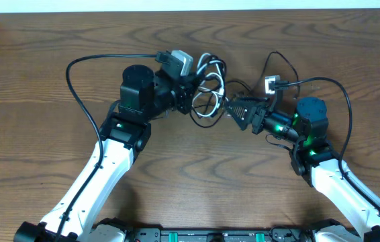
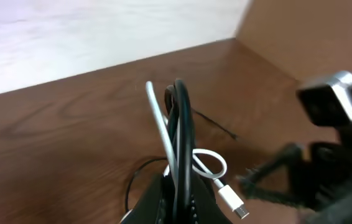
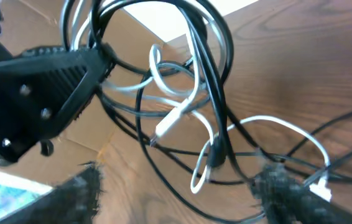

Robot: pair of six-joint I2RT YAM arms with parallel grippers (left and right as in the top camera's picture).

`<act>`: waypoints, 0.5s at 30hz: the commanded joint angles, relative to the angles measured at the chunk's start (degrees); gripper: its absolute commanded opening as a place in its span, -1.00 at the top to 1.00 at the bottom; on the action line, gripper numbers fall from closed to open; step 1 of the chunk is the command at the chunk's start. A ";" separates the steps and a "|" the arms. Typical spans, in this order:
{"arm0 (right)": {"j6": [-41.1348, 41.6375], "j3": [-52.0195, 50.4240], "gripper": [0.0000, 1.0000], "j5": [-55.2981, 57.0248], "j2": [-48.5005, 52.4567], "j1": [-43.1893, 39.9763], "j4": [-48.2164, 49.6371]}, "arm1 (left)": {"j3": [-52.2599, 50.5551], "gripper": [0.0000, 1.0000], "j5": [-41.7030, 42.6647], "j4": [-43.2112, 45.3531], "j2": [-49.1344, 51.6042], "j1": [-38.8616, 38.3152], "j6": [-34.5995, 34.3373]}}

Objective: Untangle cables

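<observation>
A tangle of black and white cables (image 1: 210, 84) hangs from my left gripper, above the table. My left gripper (image 1: 191, 96) is shut on a black and a white strand of it; in the left wrist view these cables (image 2: 179, 124) rise from the jaws (image 2: 179, 199), and a white connector (image 2: 232, 202) hangs beside them. My right gripper (image 1: 230, 107) is open at the tangle's right side. In the right wrist view the tangle (image 3: 188, 106) hangs ahead of the spread fingers (image 3: 182, 193), with strands crossing between them and the left gripper (image 3: 45, 81) beyond.
A grey-white camera sits on the left gripper. A small white camera sits on the right gripper. One black cable (image 1: 76, 74) loops far left, another (image 1: 346, 101) arcs over the right arm. The table's far edge (image 1: 190, 12) is close.
</observation>
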 commanded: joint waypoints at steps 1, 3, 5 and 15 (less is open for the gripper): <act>-1.27 0.22 -0.31 0.68 -0.31 0.35 0.13 | 1.57 0.85 8.15 0.48 -0.22 0.26 3.85; -1.27 0.22 -0.17 0.66 -0.31 0.35 0.11 | 1.57 0.85 8.17 0.48 -0.22 0.11 4.02; -1.27 0.22 -0.01 0.66 -0.28 0.35 0.11 | 1.57 0.85 8.17 0.48 -0.22 0.11 4.02; -4.94 0.22 0.04 3.85 -0.28 0.33 -0.92 | 1.57 0.85 8.13 0.11 -0.22 0.11 3.98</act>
